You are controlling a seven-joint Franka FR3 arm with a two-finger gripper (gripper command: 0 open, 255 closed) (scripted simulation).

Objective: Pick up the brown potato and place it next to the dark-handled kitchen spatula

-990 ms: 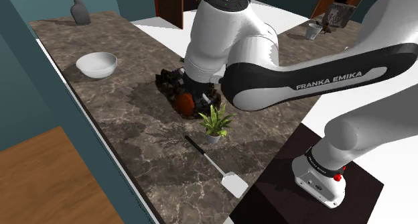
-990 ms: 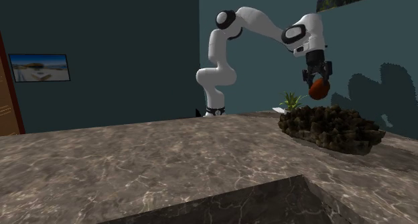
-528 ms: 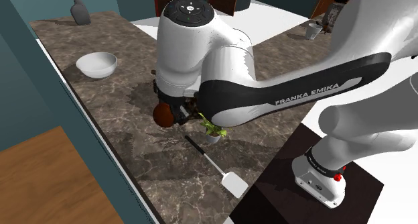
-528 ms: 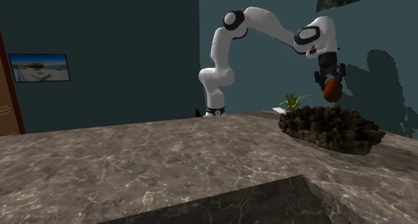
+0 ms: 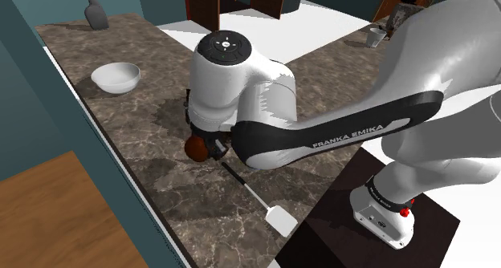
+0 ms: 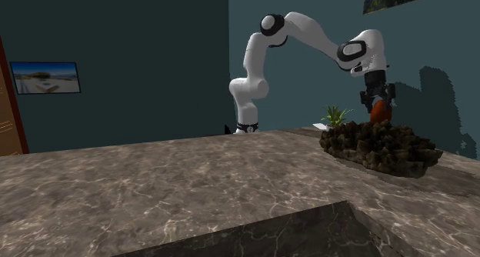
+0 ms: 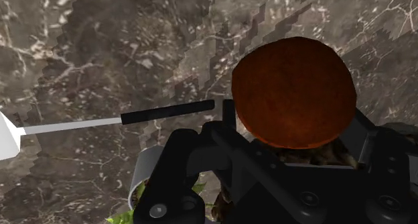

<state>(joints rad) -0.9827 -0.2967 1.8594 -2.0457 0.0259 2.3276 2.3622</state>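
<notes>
Closest to the stand, the spatula lies flat on the marbled counter, its white blade toward the stand and its black handle pointing away. Just off the handle's tip, the gripper hangs low over the counter, fingers spread around the reddish-brown potato and clasping it. A small white pot of green leaves sits beside the hand, under the arm. Farther off stands a white bowl, then a dark bottle.
</notes>
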